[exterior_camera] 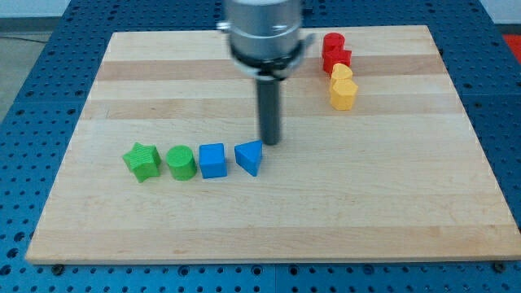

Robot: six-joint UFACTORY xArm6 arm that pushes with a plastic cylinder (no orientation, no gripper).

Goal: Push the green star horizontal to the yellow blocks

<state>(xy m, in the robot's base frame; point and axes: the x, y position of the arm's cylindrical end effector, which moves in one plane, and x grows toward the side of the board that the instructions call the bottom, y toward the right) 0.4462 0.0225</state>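
The green star (142, 160) lies at the view's left, first in a row with a green cylinder (181, 163), a blue cube (212, 160) and a blue triangle (250, 157). Two yellow blocks (343, 87) sit at the view's upper right: a heart-like one (341, 73) and, just below it, a hexagonal one (343, 94). My tip (269, 142) rests on the board just above and right of the blue triangle, far right of the green star.
Two red blocks (334, 50) stand right above the yellow ones, touching them. The wooden board (407, 195) sits on a blue perforated table (32, 98). The arm's grey body (264, 32) hangs over the board's top middle.
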